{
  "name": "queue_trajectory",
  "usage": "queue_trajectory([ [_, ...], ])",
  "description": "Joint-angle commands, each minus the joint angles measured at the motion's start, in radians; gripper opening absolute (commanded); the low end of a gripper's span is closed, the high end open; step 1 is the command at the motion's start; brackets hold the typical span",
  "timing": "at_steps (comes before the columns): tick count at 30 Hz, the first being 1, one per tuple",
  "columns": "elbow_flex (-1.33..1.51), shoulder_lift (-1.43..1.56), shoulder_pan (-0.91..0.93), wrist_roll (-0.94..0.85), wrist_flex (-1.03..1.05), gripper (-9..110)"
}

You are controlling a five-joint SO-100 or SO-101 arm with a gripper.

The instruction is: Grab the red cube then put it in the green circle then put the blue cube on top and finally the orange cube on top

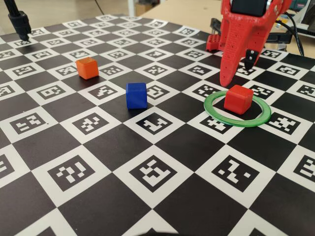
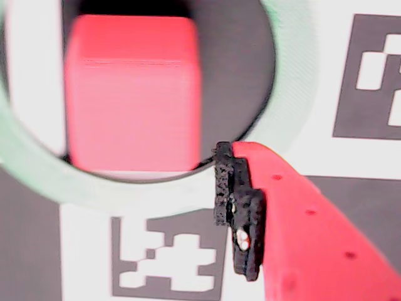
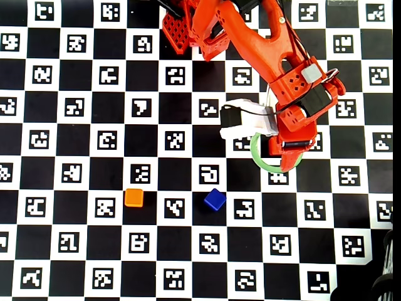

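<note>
The red cube [image 1: 238, 99] rests inside the green circle [image 1: 239, 123], a thin ring lying flat on the checkered board. My red gripper [image 1: 238, 71] hangs just behind and above the cube, open and holding nothing. In the wrist view the cube [image 2: 131, 94] fills the ring's [image 2: 156, 191] centre, and one black finger pad [image 2: 237, 210] sits beside it without touching. The blue cube [image 1: 136, 95] and the orange cube [image 1: 87, 68] stand apart to the left. In the overhead view my gripper [image 3: 283, 153] hides the red cube. The ring [image 3: 255, 153], blue cube [image 3: 215, 199] and orange cube [image 3: 133, 197] show there.
The board [image 1: 147, 172] is a black and white marker checkerboard. A black stand [image 1: 19, 22] rises at its far left corner. My arm's base [image 3: 188, 25] sits at the board's top edge in the overhead view. Cables [image 1: 295, 34] run at the far right.
</note>
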Motion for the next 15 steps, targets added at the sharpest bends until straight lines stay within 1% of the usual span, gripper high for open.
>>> queue_trajectory([
  [1, -0.12, 0.115, 0.058, -0.009, 0.037, 41],
  [6, -0.222, 0.089, 0.126, -0.037, 0.12, 41],
  [11, -0.394, 0.031, 0.202, -0.189, 0.238, 38],
  [15, -0.486, -0.012, 0.244, -0.233, 0.285, 39],
])
